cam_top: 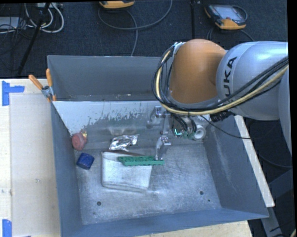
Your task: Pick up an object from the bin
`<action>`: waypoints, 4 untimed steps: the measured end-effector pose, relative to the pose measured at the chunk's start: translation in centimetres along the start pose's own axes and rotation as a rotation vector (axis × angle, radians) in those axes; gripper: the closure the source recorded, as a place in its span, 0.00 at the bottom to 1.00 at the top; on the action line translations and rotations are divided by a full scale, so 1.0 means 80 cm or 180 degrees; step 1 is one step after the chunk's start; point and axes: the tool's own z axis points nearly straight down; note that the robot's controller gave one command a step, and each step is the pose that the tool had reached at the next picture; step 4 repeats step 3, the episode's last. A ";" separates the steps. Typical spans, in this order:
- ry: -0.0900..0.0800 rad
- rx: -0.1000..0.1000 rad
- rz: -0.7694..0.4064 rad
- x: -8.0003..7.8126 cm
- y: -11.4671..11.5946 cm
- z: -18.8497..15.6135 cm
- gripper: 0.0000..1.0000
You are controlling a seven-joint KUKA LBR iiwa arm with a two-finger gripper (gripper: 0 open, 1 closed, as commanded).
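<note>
My gripper (160,133) hangs under the orange wrist cover, in the middle of the bin towards the back wall. Its two fingers stand apart, open, with nothing between them. The lower fingertip (162,148) is just above the right end of a flat green toothed strip (140,160). That strip lies across the top edge of a white flat rectangular pad (125,175). A crumpled piece of silver foil (123,142) lies to the left of the gripper.
A pinkish-red ball (79,140) rests against the bin's left wall, with a small blue block (85,160) just below it. The arm and its cables cover the bin's back right corner.
</note>
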 end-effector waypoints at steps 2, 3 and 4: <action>-0.0035 0.0012 -0.1267 0.005 0.001 0.123 1.00; -0.0059 0.0010 -0.1440 -0.008 0.009 -0.035 1.00; -0.0059 0.0010 -0.1440 -0.008 0.009 -0.035 1.00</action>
